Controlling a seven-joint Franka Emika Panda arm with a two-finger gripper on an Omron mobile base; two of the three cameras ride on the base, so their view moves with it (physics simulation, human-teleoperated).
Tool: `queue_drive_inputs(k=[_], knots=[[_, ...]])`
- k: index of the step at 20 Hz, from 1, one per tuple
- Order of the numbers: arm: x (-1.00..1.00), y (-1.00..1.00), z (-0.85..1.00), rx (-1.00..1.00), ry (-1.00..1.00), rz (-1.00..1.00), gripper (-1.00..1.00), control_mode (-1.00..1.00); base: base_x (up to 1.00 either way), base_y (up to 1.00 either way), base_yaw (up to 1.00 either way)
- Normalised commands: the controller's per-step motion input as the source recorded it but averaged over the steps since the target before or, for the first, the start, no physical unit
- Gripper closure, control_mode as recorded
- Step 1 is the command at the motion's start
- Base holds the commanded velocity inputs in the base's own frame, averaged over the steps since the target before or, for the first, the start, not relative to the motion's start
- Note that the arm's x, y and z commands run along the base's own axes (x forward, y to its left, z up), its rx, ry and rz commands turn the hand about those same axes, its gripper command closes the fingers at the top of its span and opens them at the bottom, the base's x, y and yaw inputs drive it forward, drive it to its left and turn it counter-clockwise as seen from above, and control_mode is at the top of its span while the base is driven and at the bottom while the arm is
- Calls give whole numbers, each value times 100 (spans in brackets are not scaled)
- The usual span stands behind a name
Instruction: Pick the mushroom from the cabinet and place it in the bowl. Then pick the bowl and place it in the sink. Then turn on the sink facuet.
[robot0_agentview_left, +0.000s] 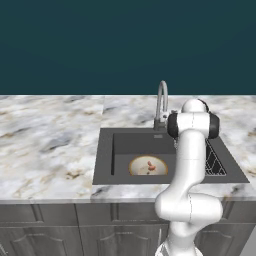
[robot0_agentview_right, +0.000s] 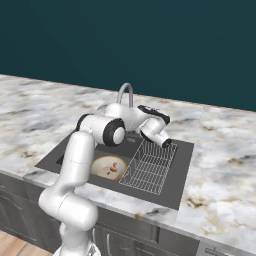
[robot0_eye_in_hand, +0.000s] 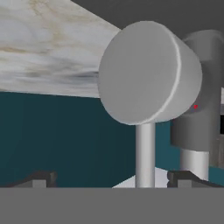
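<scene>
The bowl (robot0_agentview_left: 148, 165) (robot0_agentview_right: 106, 167), tan-rimmed and cream inside, rests on the floor of the dark grey sink (robot0_agentview_left: 102, 160) (robot0_agentview_right: 185, 150). Inside the bowl lies the small reddish-brown mushroom (robot0_agentview_left: 150, 164) (robot0_agentview_right: 114, 168). The silver gooseneck sink faucet (robot0_agentview_left: 161, 102) (robot0_agentview_right: 125, 95) rises behind the basin. My wrist (robot0_agentview_right: 156, 127) hangs over the basin's back edge beside the tap. In the hand view my gripper (robot0_eye_in_hand: 111, 179) is open, and its dark fingertips (robot0_eye_in_hand: 41, 178) stand wide apart. Between them rises the stem of the faucet's round grey handle knob (robot0_eye_in_hand: 144, 74), close ahead and untouched. The cabinet is below the counter.
A wire-grid rack (robot0_agentview_left: 214, 162) (robot0_agentview_right: 150, 167) fills the sink's right part. Marble counter (robot0_agentview_left: 50, 140) (robot0_agentview_right: 220, 150) spreads on both sides, with a teal wall behind. Grey drawers (robot0_agentview_left: 55, 215) run below the counter's front edge. My own arm hides part of the basin.
</scene>
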Motion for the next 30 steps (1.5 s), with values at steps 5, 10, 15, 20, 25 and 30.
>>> queue_drive_inputs(k=[5,10,15,20,25,30], knots=[[4,-1,-1,4,0,0,100,-100,0,0,0],[0,-8,13,11,1,0,100,-100,0,0,0],[0,-33,0,13,3,-1,100,-100,0,0,0],[0,-58,0,9,0,-2,100,-100,0,0,0],[0,-91,0,13,0,-6,100,-100,0,0,0],[0,-78,-10,5,0,-7,100,-100,0,0,0]])
